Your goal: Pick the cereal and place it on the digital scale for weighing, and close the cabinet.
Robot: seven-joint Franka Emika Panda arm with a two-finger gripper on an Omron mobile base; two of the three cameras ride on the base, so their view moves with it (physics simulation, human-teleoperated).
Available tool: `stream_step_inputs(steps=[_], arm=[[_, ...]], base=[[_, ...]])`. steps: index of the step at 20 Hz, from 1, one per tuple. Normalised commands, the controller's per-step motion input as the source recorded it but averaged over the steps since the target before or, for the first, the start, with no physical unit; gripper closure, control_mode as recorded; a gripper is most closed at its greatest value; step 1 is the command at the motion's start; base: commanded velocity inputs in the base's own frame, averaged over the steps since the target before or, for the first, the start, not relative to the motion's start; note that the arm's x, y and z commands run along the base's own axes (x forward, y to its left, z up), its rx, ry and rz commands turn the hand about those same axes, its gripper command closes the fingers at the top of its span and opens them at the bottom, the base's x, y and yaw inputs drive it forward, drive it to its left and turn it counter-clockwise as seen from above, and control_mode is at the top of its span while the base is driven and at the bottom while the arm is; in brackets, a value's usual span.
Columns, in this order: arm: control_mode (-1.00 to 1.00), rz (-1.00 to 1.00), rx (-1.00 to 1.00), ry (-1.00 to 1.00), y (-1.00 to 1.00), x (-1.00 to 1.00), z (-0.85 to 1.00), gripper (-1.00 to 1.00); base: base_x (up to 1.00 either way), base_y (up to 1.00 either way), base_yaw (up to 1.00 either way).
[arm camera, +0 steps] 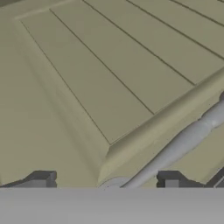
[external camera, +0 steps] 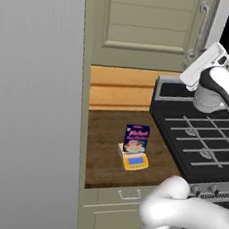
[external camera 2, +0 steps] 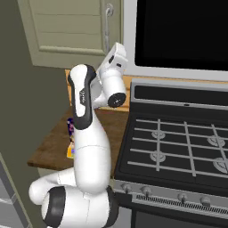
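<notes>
Hand view: claw (arm camera: 105, 183) spread open against the cabinet (arm camera: 109, 78) door, beside its grey handle (arm camera: 175, 148). Cereal (external camera: 136, 138) already upright on the digital scale (external camera: 135, 161), below that cabinet on the worktop (external camera: 107, 151). Closing step underway, apparently; next, pressing the door fully shut.

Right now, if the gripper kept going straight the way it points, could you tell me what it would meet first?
Most likely the cabinet door: its panelled face lies straight ahead of the gripper, with the grey handle just beside that line. Exact gap is unclear.

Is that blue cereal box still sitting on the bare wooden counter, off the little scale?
No. In the left base view the cereal stands upright on the digital scale, not on the bare counter.
</notes>
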Motion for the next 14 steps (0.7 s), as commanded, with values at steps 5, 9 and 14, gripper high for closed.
stream_step_inputs(steps=[5, 9, 14], arm=[[-1.0, -0.01, 0.0, -0.01, 0.03, 0.97, 0.0, -1.0], [-1.0, -0.13, -0.03, -0.19, 0.25, 0.7, 0.0, -1.0], [-1.0, -0.13, 0.0, -0.13, 0.21, 0.95, -0.03, -1.0]], base=[[0.0, 0.0, 0.0], [0.0, 0.0, 0.0], [0.0, 0.0, 0.0]])
